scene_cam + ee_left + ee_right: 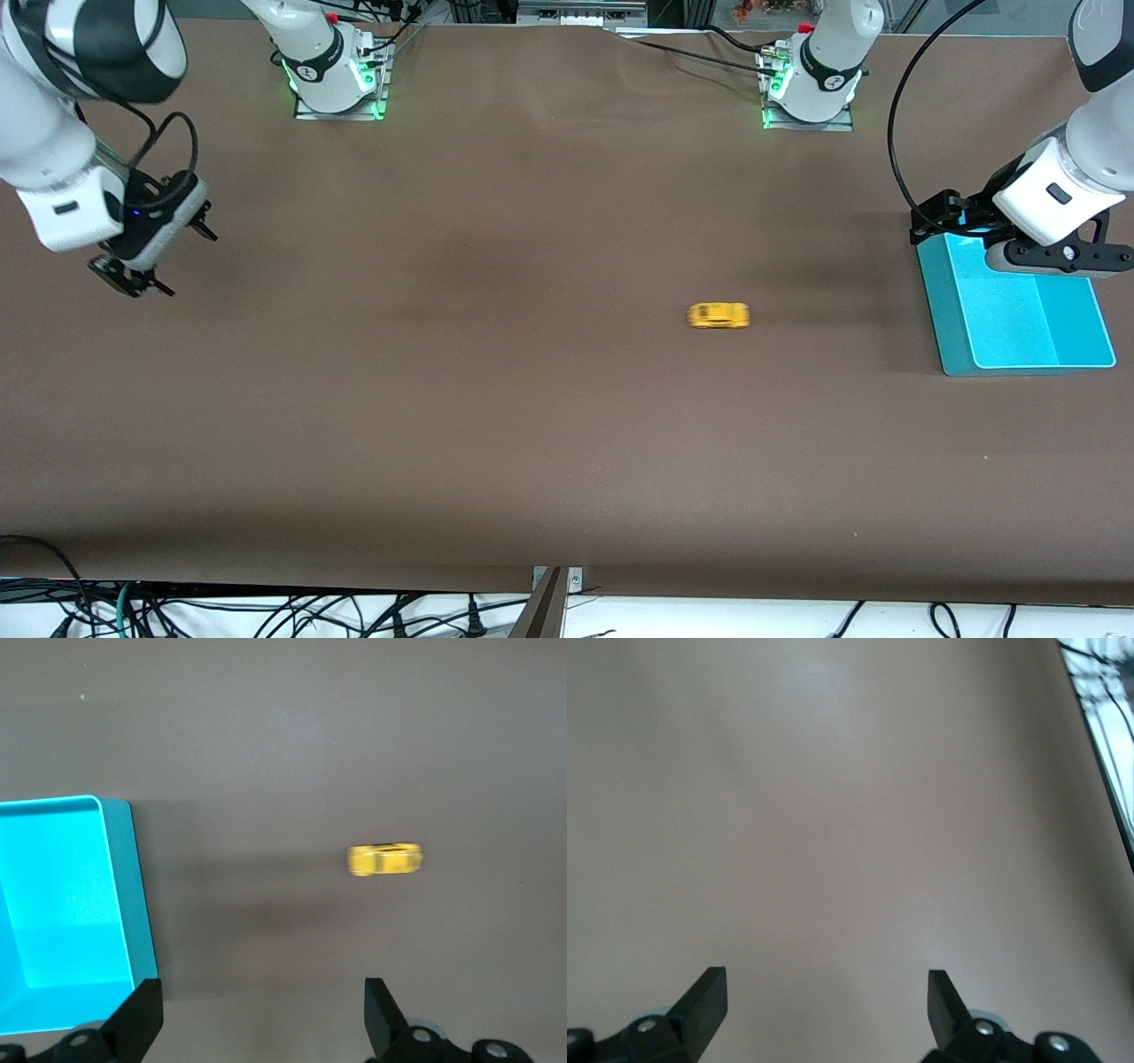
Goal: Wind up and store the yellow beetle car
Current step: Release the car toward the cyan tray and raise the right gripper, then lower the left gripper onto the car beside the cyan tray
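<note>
The yellow beetle car [718,315] rolls alone on the brown table, nearer the left arm's end and well apart from both grippers. It also shows in the left wrist view as the small yellow car [384,859]. My left gripper [943,217] hangs open over the teal bin's corner farthest from the front camera; in its wrist view the left gripper [261,1014] has nothing between its fingers. My right gripper [188,263] hovers open and empty over bare table at the right arm's end. The right wrist view has the right gripper [824,1005] over plain tabletop.
An empty teal bin [941,306] sits at the left arm's end of the table, its wall [133,886] beside the car's stretch of table. Cables lie below the table's edge nearest the front camera [266,611]. The table's edge [1099,753] shows in the right wrist view.
</note>
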Robot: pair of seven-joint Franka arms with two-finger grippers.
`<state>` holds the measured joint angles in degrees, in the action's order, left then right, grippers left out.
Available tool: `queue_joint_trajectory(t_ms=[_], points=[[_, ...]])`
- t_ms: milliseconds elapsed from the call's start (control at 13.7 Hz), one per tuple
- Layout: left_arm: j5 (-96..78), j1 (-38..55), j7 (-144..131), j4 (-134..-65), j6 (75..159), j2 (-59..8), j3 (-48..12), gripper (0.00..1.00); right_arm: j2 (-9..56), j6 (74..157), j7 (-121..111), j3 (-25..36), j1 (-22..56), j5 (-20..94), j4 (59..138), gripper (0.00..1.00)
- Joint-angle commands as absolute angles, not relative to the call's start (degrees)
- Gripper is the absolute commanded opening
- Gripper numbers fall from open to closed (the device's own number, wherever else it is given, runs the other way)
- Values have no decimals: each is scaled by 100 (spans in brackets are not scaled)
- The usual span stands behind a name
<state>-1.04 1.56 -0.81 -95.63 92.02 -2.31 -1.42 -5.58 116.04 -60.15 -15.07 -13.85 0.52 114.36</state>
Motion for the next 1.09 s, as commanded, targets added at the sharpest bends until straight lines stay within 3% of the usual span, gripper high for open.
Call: queue_joint_trajectory(t_ms=[0, 509, 1019], points=[[-132, 114, 70, -9369, 9044, -308, -141, 100, -624, 11216, -4620, -1407, -1433, 44, 11250, 100], [-141, 35, 2236, -9509, 9044, -395, -132, 100, -782, 10618, -2340, -1231, -1345, 97, 10969, 100], [-132, -123, 4856, -10554, 9675, -325, -132, 100, -800, 10407, -1591, -1151, -1292, 264, 10942, 100]])
